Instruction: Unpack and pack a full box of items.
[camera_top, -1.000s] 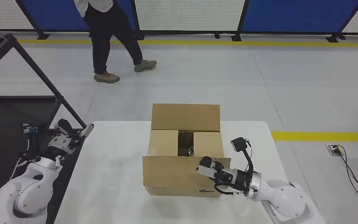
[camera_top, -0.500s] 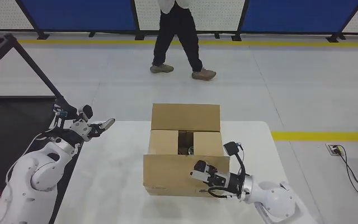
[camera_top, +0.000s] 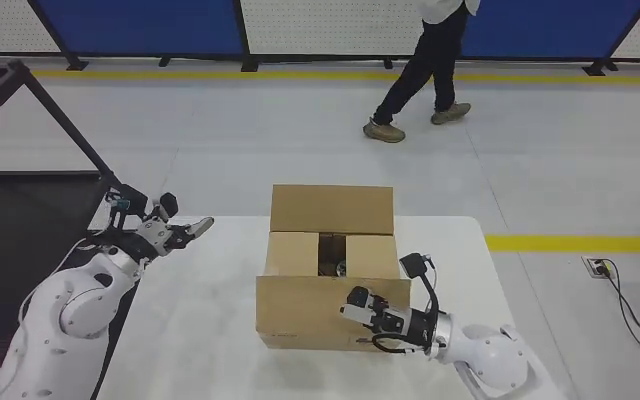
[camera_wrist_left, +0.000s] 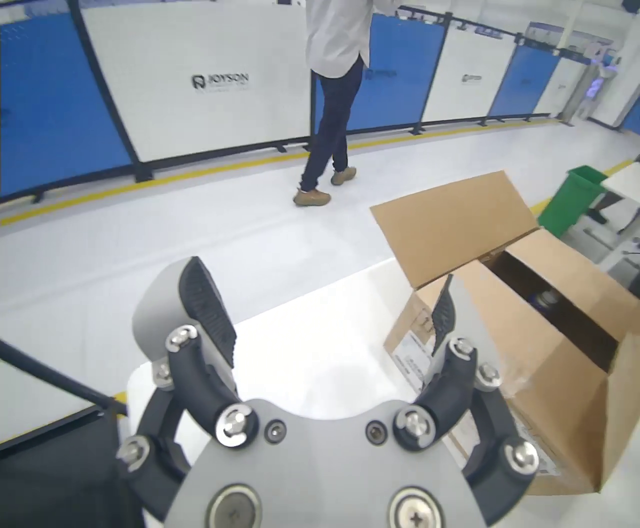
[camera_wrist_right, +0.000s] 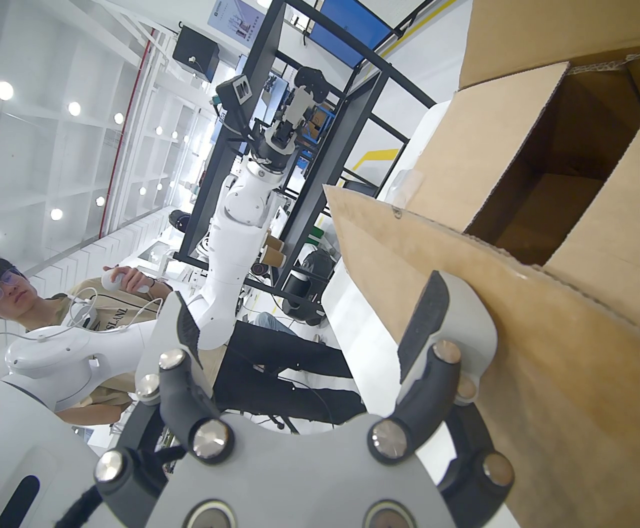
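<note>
A brown cardboard box stands mid-table with its rear flap raised and its front flap folded outward. Through the dark gap between the side flaps a small item shows inside. My left gripper hovers open and empty over the table's far left corner, well apart from the box. My right gripper is open at the box's front, and one finger rests against the outer face of the front flap.
The white table has bare room left of the box. A black metal frame stands off the table's left edge. A green bin sits on the floor beyond the box.
My left arm has swung its gripper in from the table's left edge over the far left corner. My right gripper has slid slightly left along the front flap, then held still.
</note>
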